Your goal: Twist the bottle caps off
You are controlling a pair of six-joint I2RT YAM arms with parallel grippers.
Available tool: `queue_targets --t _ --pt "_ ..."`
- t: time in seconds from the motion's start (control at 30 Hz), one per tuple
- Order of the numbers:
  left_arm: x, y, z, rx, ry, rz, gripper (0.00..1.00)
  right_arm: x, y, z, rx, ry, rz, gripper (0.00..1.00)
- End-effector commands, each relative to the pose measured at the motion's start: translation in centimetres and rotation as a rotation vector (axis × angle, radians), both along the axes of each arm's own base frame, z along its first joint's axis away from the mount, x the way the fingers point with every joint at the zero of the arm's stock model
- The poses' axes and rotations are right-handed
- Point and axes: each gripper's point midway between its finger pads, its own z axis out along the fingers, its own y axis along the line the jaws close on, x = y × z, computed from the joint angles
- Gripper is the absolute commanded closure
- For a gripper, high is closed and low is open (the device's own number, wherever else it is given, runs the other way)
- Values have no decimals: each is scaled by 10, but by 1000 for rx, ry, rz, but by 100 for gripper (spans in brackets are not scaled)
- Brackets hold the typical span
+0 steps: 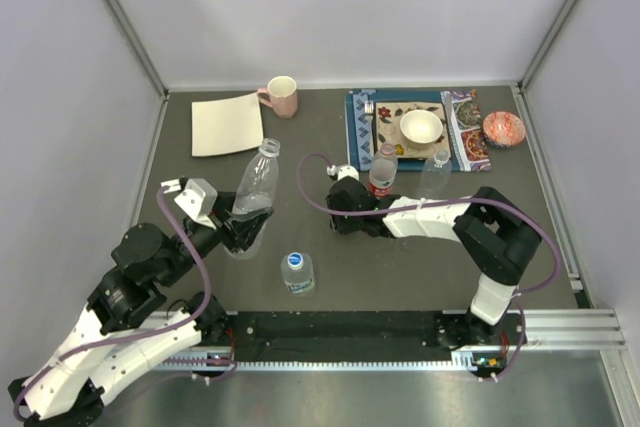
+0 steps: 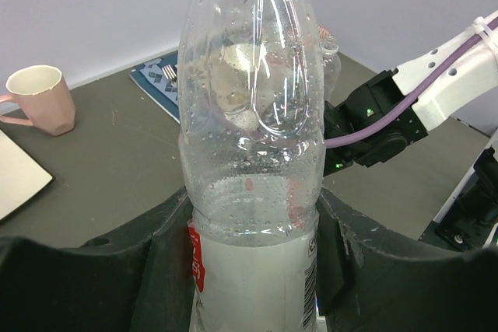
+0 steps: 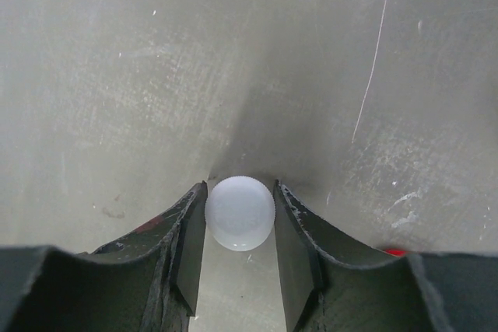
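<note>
Bottle in hand: held bottle (image 2: 249, 153), clear, ribbed, beaded with droplets inside; left of centre, leaning toward far side; neck apparently bare in top view, out of frame at the wrist.
Left tool (image 1: 245, 230): clamped on lower body of held bottle at its label (image 2: 257, 285), fingers (image 2: 163, 270) pressed to either side.
Whitish cap (image 3: 240, 213): pinched between pads of right tool, touching both; just left of red-labelled bottle (image 1: 383, 172); resting on surface (image 1: 400, 277) or lifted off it, cannot tell.
Right tool (image 3: 240, 192): narrow, closed to cap width.
Other bottles: red-labelled bottle and clear bottle (image 1: 436, 169) at near edge of placemat (image 1: 360, 127); blue-capped bottle (image 1: 297, 272) upright, near centre.
Risk: loss of the small cap from a shallow pinch, then rolling across surface; buckling of thin wall under a hard squeeze, or slipping of the tilted bottle; brushing of right forearm against red-labelled bottle just beside it.
Left arm pose: folded at near left, forearm reaching toward centre, wrist tipped up.
Right arm pose: elbow out right, forearm stretched low and leftward, wrist aimed down at surface.
</note>
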Motion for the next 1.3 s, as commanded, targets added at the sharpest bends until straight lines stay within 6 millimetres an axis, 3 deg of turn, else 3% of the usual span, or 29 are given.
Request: queue_targets --t 0.0,0.33,0.43,0.5,0.6,0.63,0.7,0.73,0.8,0.83,0.9,0.93,1.0,1.07,1.13,1.17,1.27 --pt "0 0 9 -41 -17 3 47 -20 -3 -12 -25 64 17 57" --pt "0 -1 6 -42 -9 -2 47 -17 0 2 -8 43 15 49" --pt "-1 -1 6 -43 -10 -3 47 -7 5 26 14 -8 9 46" --pt "0 -1 6 -43 -10 -3 46 4 9 58 27 -70 4 43" --pt "1 -1 5 -38 -11 2 46 25 18 125 76 -193 -6 37" --pt "2 -2 5 -37 -10 2 46 32 22 156 92 -229 -11 36" --pt "3 -3 5 -31 -14 2 46 44 17 194 78 -303 -34 35" --pt "4 -4 8 -34 -18 2 45 50 12 225 68 -350 -55 34" --pt "4 -4 12 -38 -24 2 45 56 5 255 61 -396 -87 32" --pt "5 -6 15 -41 -29 -1 45 60 -5 284 61 -447 -128 31" --pt "7 -7 18 -40 -37 0 45 63 -21 309 57 -501 -193 29" --pt "8 -8 21 -40 -43 -1 45 63 -37 331 80 -547 -264 26" --pt "13 -13 20 -24 -40 -1 44 57 -45 352 144 -573 -284 24" --pt "14 -17 22 -17 -49 -11 44 37 -32 387 338 -602 -178 21" --pt "19 -22 22 0 -48 -13 44 13 -11 397 492 -559 -35 19" --pt "20 -24 23 0 -53 -16 44 0 -12 424 600 -586 5 18" --pt "24 -30 24 13 -52 -23 44 -29 3 441 779 -512 178 17"
